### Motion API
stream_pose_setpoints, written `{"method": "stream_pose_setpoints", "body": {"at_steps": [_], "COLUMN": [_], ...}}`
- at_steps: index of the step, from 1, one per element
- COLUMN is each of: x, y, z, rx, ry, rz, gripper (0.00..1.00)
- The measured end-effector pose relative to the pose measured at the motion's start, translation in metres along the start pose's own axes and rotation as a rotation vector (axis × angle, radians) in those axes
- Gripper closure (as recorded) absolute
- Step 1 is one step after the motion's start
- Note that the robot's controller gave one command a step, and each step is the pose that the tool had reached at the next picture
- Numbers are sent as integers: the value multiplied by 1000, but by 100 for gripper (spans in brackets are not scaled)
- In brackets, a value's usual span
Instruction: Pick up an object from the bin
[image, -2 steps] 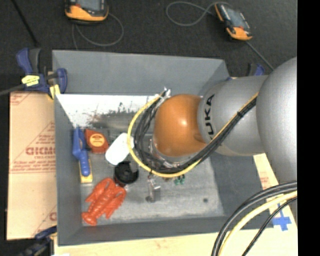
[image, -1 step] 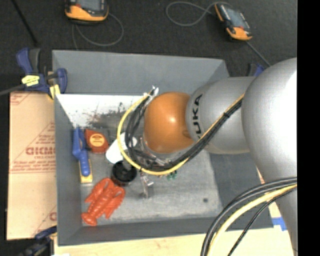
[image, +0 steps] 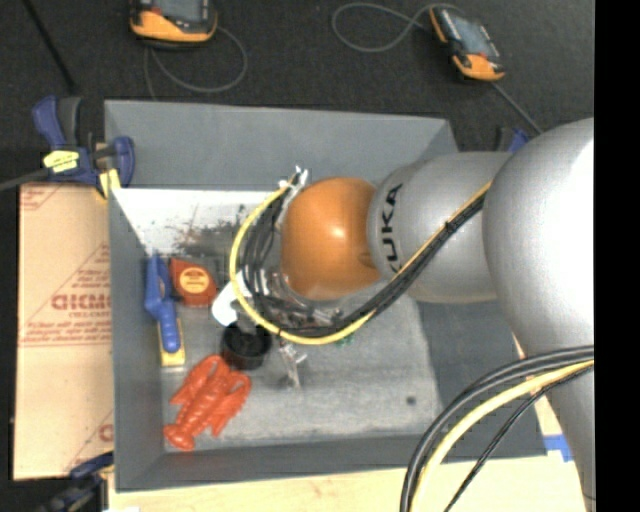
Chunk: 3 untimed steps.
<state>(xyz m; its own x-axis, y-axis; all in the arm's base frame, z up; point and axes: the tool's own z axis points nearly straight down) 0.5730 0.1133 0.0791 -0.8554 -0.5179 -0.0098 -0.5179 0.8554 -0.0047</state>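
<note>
Cannot tell grip of tool (image: 291, 366), clenched or released, low over bare floor near bin (image: 390, 390) centre; just beside at its nine o'clock, black round cup (image: 244, 346); at eight o'clock, red toy lobster (image: 206, 402)

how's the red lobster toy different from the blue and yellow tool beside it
The red lobster toy is one colour, broad, with splayed legs, and lies slanted. The blue and yellow tool is two-coloured, slim and straight, and lies nearly along the left wall of the bin. Both lie flat on its floor.
</note>
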Motion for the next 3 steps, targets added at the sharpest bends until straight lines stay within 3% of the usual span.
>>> {"method": "stream_pose_setpoints", "body": {"at_steps": [1, 2, 3], "x": [-16, -27, -27], "y": [-3, 2, 2], "z": [5, 2, 2], "rx": [-1, 0, 0], "ry": [0, -9, -9], "rz": [-161, -189, -188], "gripper": [0, 100, 100]}}
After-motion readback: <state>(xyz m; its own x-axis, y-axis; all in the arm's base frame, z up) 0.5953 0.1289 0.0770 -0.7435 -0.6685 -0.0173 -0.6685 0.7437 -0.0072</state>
